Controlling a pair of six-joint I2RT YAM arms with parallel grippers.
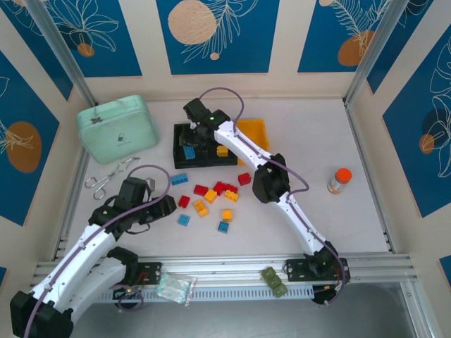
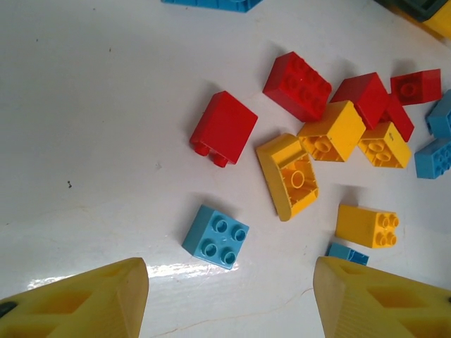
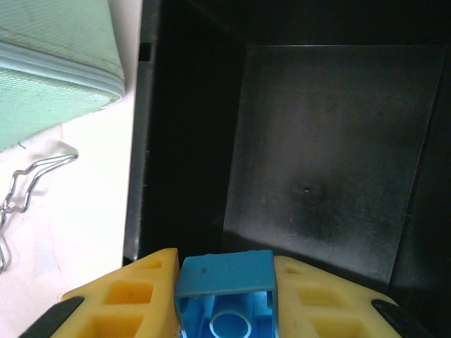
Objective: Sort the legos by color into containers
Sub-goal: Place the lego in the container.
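Observation:
Loose red, yellow and blue legos [image 1: 211, 196] lie scattered mid-table. My left gripper [image 1: 169, 206] hovers open at their left edge. In the left wrist view a light-blue lego [image 2: 215, 236] lies just ahead of the gap between its yellow fingers [image 2: 91, 303], untouched, with a red lego [image 2: 223, 128] and a yellow one [image 2: 289, 176] beyond. My right gripper [image 3: 224, 282] is shut on a blue lego [image 3: 225, 271], held over the bare floor of a black container [image 3: 331, 148]. The joined containers [image 1: 182, 160] are two black ones and a yellow one [image 1: 254, 132]; a yellow lego lies inside.
A mint-green case [image 1: 116, 128] sits at the back left, with metal scissors [image 1: 109, 176] in front of it. An orange-capped bottle [image 1: 340, 180] stands to the right. An olive-green toy [image 1: 274, 280] and a clear bag [image 1: 175, 287] rest on the near rail.

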